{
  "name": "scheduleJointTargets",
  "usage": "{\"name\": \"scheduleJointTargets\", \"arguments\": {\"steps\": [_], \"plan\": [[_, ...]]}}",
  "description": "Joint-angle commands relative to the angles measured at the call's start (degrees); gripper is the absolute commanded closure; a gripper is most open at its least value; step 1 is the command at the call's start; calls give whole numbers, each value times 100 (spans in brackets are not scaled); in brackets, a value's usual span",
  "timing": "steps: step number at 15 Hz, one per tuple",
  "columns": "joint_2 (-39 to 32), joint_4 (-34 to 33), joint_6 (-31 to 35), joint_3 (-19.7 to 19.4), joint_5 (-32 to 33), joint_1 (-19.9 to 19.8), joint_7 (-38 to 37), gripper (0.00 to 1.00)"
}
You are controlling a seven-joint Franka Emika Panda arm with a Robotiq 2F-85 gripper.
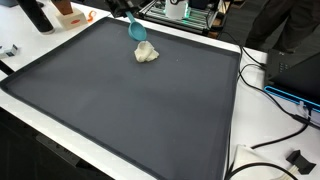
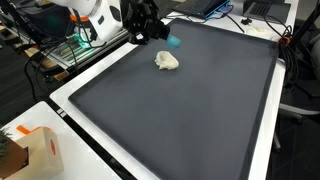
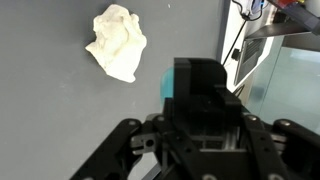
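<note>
Wrist view: the gripper [image 3: 200, 100] has its fingers [image 3: 115, 150] about half open on a teal object [image 3: 185, 78]. The object is held clear of the dark mat [image 3: 60, 130], apparently so that it does not drag. A crumpled white cloth [image 3: 118, 42] lies loose on the mat at 10 o'clock from the object, not touching it. A white desk [image 2: 40, 115] carries the mat.

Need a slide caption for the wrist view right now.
Wrist view: end effector holding a teal object over the dark mat, crumpled white cloth lying apart.
</note>
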State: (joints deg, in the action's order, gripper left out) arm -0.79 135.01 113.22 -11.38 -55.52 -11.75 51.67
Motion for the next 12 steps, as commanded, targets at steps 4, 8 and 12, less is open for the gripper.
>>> {"name": "scheduleJointTargets", "arguments": {"steps": [4,8,12], "plan": [[1054,537,970,338,1060,283,-1670,75],[1459,577,1332,631,1988,497,-2816,75],[1747,462,1265,882,3111,700,-3907,75]]}}
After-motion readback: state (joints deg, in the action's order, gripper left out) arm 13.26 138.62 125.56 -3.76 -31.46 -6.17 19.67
